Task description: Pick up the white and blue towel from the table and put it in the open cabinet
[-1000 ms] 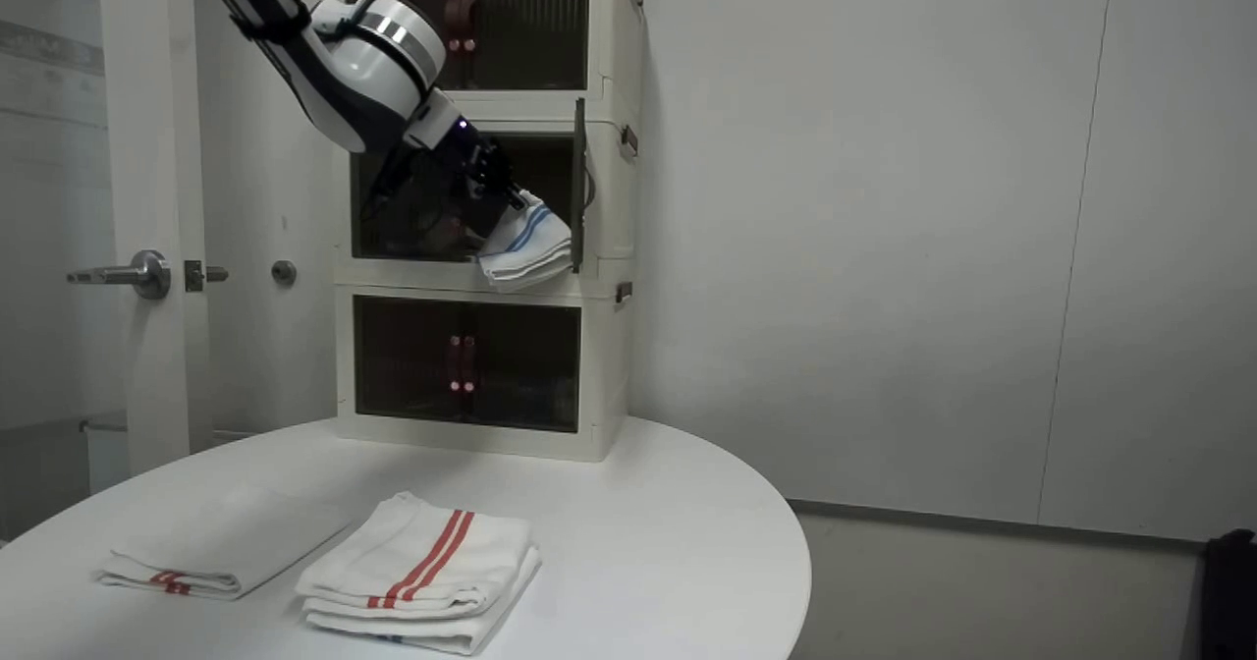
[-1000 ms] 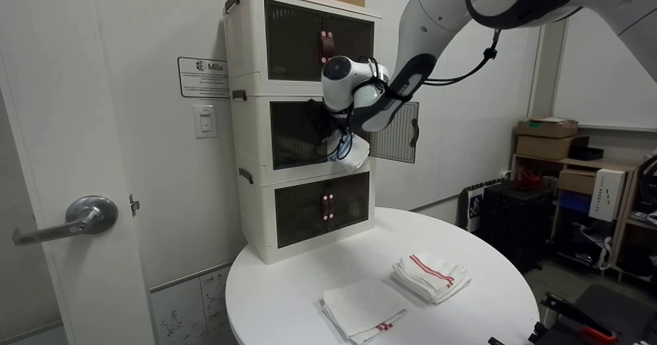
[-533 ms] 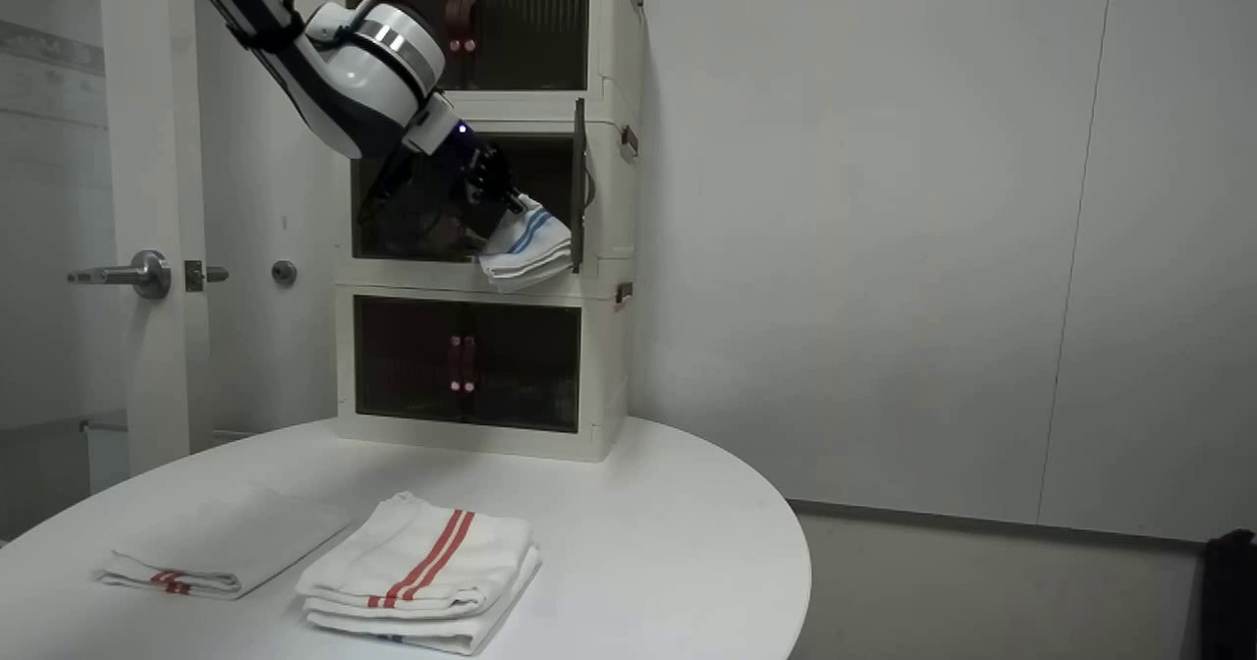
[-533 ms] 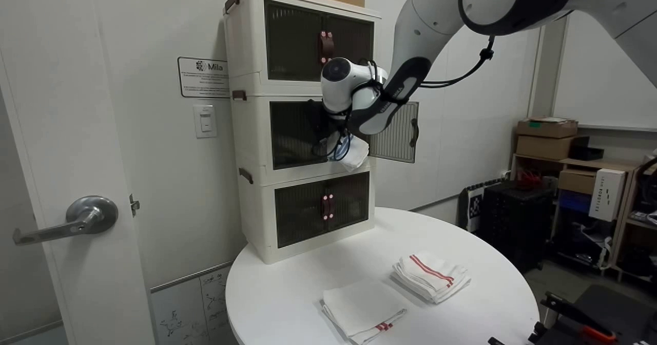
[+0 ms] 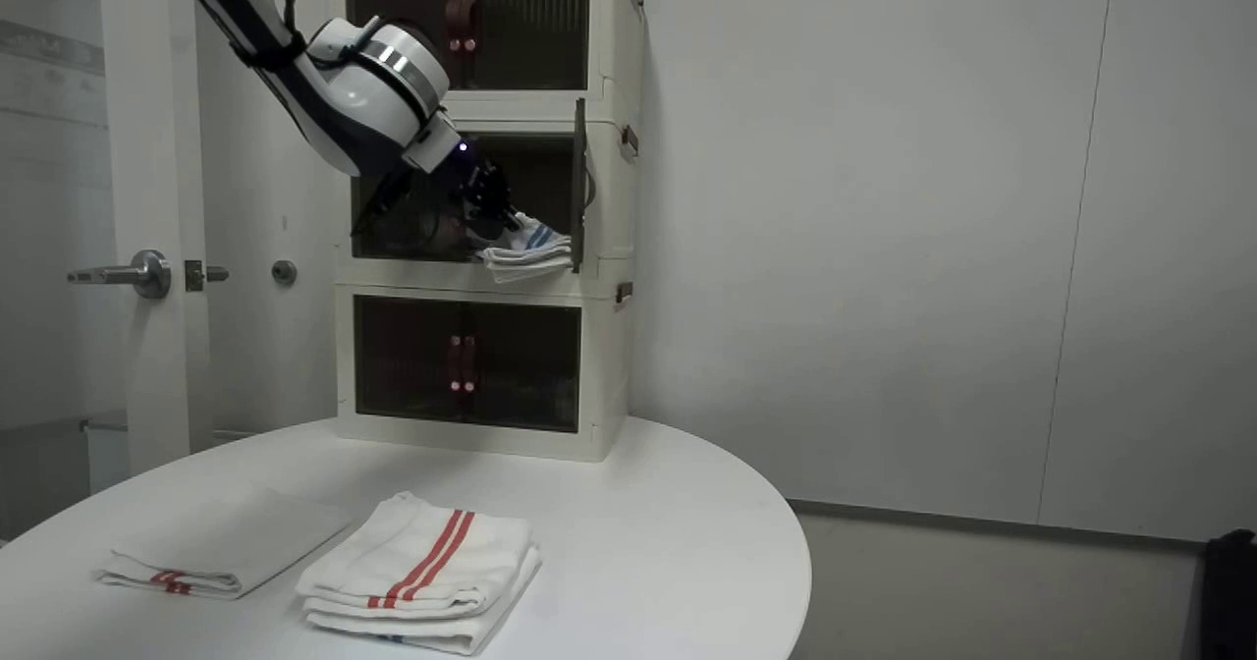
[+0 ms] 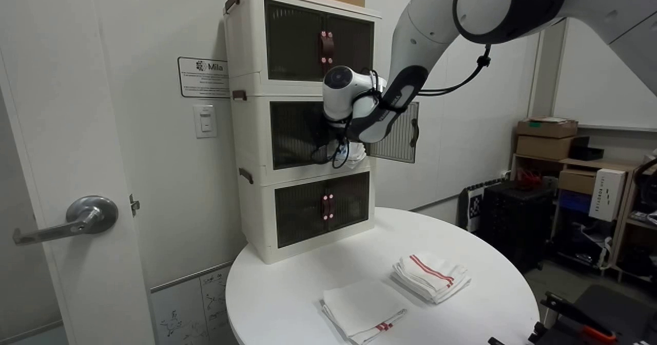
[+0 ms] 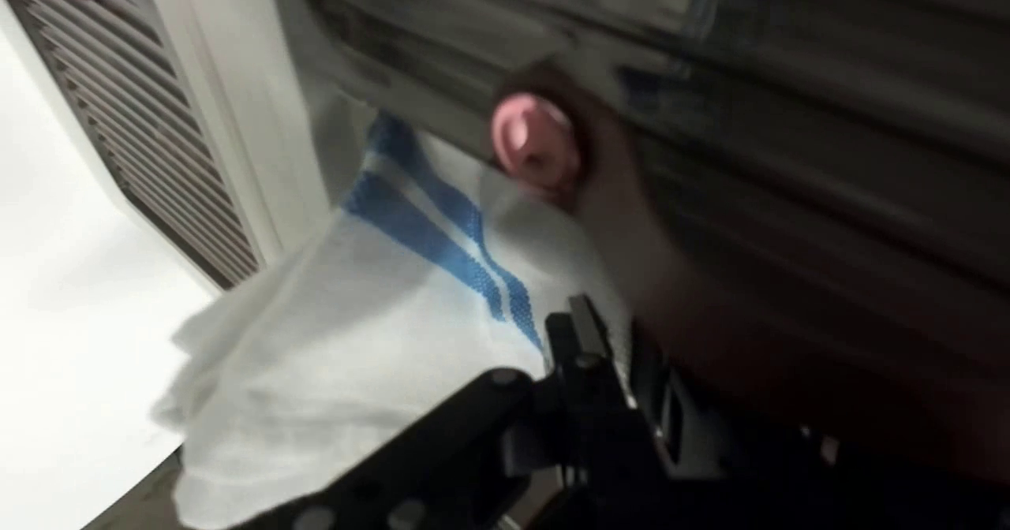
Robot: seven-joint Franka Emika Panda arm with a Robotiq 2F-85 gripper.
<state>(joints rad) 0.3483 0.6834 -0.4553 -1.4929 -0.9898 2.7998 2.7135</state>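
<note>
Placing step in hand, as we judge it: the white and blue towel (image 7: 339,341) is at the mouth of the middle cabinet (image 5: 412,272), its folded end drooping out at the front; how much lies inside we cannot tell. The gripper (image 5: 513,220) is drawn nearly together, a fold of cloth pinched in it. The next move, we think, calls for pushing the towel inward before letting go; freed here, it could slide out. Room looks tight: the open door (image 5: 578,189) stands at the towel's side, touching or not we cannot say, and the closed door (image 6: 292,134), with its pink-studded handle (image 7: 533,139), looms near the gripper. Below on the table (image 5: 668,542), well apart, a red-striped stack (image 5: 422,562) and a flat red-striped towel (image 5: 226,542) block nothing.
</note>
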